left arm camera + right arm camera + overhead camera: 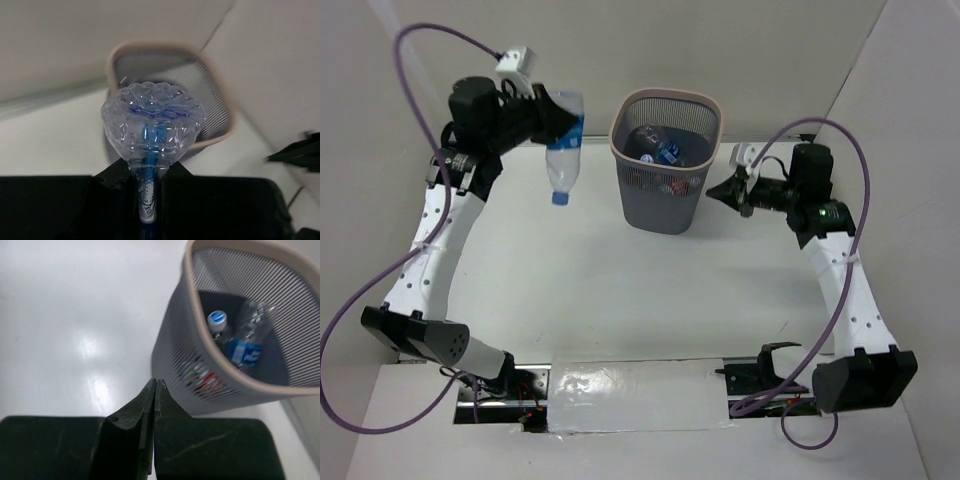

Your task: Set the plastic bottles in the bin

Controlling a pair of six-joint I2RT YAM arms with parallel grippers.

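My left gripper (558, 118) is shut on a clear bottle with a blue label and blue cap (565, 148). It holds the bottle cap-down in the air, left of the bin (666, 160). In the left wrist view the bottle's base (153, 122) fills the middle, in front of the bin's pale rim (226, 131). The bin, dark grey mesh, holds several bottles (660, 148); the right wrist view shows a blue-capped one (218, 324) and a blue-labelled one (248, 347) inside, and red shows through the mesh (207, 384). My right gripper (714, 191) is shut and empty, just right of the bin.
White walls close in at the back and on both sides. A pale sheet (638, 395) lies at the table's near edge between the arm bases. Purple cables (420, 55) loop above each arm.
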